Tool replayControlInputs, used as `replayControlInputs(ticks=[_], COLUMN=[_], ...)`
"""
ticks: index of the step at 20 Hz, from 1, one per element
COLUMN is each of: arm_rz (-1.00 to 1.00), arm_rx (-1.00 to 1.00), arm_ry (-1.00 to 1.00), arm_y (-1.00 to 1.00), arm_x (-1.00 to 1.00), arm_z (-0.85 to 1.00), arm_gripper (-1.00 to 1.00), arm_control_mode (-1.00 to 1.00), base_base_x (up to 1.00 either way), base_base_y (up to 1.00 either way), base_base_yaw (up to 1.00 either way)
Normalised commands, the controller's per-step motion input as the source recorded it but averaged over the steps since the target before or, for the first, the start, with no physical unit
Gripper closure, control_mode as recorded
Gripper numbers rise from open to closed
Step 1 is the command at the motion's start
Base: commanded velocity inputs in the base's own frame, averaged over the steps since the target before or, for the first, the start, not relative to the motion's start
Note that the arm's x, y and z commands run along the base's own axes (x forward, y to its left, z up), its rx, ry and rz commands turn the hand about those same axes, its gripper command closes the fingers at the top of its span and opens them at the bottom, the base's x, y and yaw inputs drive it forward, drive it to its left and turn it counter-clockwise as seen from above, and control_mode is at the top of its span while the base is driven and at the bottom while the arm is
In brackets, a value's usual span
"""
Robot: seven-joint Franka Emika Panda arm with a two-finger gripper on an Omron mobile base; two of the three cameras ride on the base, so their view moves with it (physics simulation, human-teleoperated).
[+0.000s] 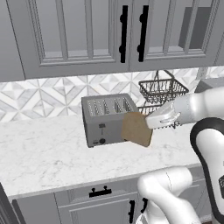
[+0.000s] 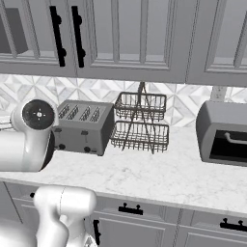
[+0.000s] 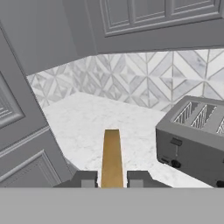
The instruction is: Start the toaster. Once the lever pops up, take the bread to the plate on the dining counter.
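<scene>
In front of the toaster (image 1: 108,119), above the marble worktop (image 1: 48,153), the bread (image 1: 137,129) hangs in the air, clamped edge-on between the gripper (image 3: 112,180)'s 2 dark fingers (image 3: 85,179). The slice covers the toaster's right front corner in the left base view; in the hand view it stands clear to the left of the toaster. The toaster's 4 slots face up, a lever (image 1: 102,127) and a black knob (image 1: 102,141) on its front. Just right of the toaster stands a 2-tier wire basket (image 2: 141,122). Farther right of the toaster sits a grey toaster oven (image 2: 223,134).
</scene>
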Motion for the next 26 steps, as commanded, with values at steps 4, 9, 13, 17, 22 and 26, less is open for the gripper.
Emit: replayControlInputs(ticks=[4, 9, 13, 17, 22, 26], arm_rz=[0.00, 0.00, 0.00, 0.00, 0.00, 0.00], arm_rx=[0.00, 0.00, 0.00, 0.00, 0.00, 0.00], arm_ry=[0.00, 0.00, 0.00, 0.00, 0.00, 0.00], arm_y=[0.00, 0.00, 0.00, 0.00, 0.00, 0.00], arm_x=[-0.07, 0.00, 0.00, 0.00, 0.00, 0.00], arm_z=[0.00, 0.00, 0.00, 0.00, 0.00, 0.00], arm_gripper=[1.00, 1.00, 1.00, 1.00, 1.00, 1.00], arm_control_mode=[1.00, 1.00, 1.00, 1.00, 1.00, 1.00], base_base_x=[-0.64, -0.61, 0.00, 0.00, 0.00, 0.00], base_base_y=[-0.09, -0.22, 0.07, 0.20, 0.23, 0.24], base_base_yaw=[0.00, -0.35, -0.86, -0.96, -0.97, -0.97])
